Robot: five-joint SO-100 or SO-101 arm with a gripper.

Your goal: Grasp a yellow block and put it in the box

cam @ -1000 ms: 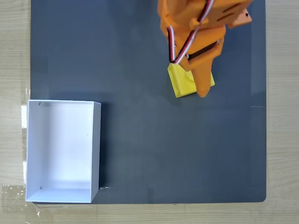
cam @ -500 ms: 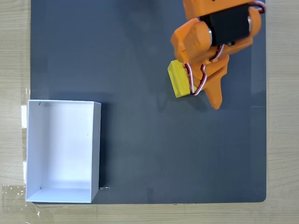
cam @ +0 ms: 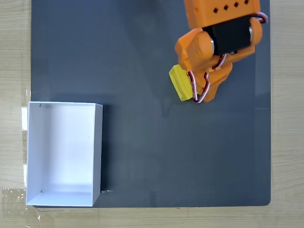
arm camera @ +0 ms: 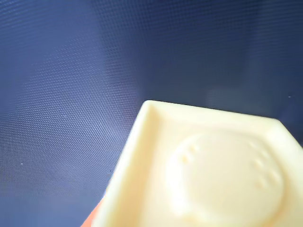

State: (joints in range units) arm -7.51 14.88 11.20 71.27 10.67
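Fingers (cam: 202,92): closing on yellow block (cam: 179,83), tilted, projecting left of them | Block: stiff, light, smooth plastic, likely slippery; grip on flat opposite sides, stud face (arm camera: 227,179) clear | Box (cam: 97,152): well apart, lower left on surface (cam: 142,142)

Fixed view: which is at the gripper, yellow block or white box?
The yellow block, tucked against the orange gripper; the white box sits far left.

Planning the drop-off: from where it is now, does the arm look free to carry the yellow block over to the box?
Probably yes: bare dark mat lies between the yellow block and the open box.
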